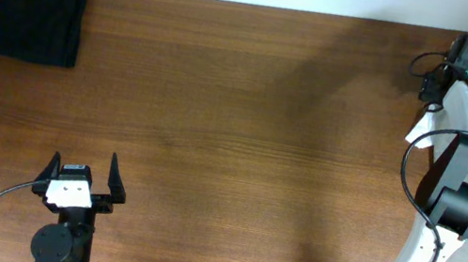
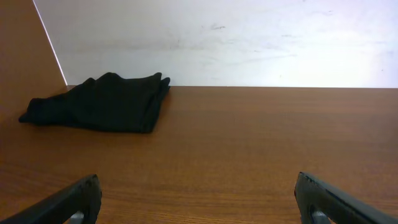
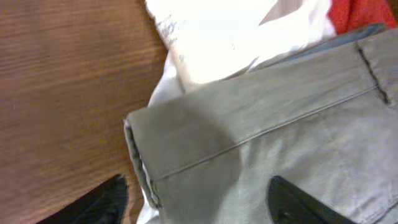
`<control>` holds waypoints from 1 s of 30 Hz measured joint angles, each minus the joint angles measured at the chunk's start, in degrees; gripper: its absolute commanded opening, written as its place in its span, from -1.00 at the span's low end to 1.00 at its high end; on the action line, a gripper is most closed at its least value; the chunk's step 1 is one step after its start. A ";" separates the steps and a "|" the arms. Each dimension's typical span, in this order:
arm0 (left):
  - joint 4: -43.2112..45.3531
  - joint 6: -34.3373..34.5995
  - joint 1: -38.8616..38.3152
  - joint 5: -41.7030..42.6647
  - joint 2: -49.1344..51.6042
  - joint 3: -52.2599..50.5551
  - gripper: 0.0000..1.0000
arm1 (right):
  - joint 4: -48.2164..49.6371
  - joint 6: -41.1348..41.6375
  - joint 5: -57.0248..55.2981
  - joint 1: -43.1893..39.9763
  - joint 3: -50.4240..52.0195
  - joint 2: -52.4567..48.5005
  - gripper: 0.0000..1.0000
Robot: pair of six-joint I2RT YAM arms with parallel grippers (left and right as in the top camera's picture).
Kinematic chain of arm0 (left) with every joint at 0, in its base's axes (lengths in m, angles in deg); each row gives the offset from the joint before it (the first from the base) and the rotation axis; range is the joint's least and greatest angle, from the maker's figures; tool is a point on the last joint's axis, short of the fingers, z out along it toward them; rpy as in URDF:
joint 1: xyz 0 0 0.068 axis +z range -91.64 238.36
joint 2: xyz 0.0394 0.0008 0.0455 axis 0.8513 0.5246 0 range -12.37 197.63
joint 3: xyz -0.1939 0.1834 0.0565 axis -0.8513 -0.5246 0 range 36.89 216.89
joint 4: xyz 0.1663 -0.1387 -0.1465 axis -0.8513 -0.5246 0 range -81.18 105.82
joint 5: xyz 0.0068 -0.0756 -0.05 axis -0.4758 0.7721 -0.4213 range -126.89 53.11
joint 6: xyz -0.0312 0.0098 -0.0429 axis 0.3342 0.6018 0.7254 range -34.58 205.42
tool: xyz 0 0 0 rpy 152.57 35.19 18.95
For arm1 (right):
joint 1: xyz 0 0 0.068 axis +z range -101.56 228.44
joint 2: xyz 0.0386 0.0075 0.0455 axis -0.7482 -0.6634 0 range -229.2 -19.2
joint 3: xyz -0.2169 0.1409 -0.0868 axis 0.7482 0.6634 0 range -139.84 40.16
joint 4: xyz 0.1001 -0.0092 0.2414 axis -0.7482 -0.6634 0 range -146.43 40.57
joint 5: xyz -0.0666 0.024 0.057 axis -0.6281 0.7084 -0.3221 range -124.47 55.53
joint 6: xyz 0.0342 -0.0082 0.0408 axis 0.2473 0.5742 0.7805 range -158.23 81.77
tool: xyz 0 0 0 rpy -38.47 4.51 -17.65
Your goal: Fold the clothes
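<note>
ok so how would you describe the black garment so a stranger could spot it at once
Take the wooden table and look to its far left corner, by the white wall. The black garment lies there alone, folded into a flat rectangle. The khaki piece, white piece and red piece are all heaped at the right edge.

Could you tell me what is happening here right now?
Two robot arms are folding clothes. The right claw hangs open over a khaki garment in a pile with a white piece and a red piece at the right edge of the table. The left claw sits open near the front. A dark garment lies folded at the far left corner.
</note>
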 measured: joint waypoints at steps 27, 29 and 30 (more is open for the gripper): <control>0.00 0.00 0.00 -0.02 0.00 0.00 0.98 | -2.38 -2.84 4.63 -2.14 -0.04 -1.64 -0.11; 0.00 0.00 0.00 -0.02 0.00 0.00 0.98 | -2.34 -2.67 4.00 -2.14 -0.07 -1.68 -0.11; 0.00 0.00 0.00 -0.02 0.00 0.00 0.98 | -2.34 -2.45 3.82 -2.14 -0.07 -1.70 -0.13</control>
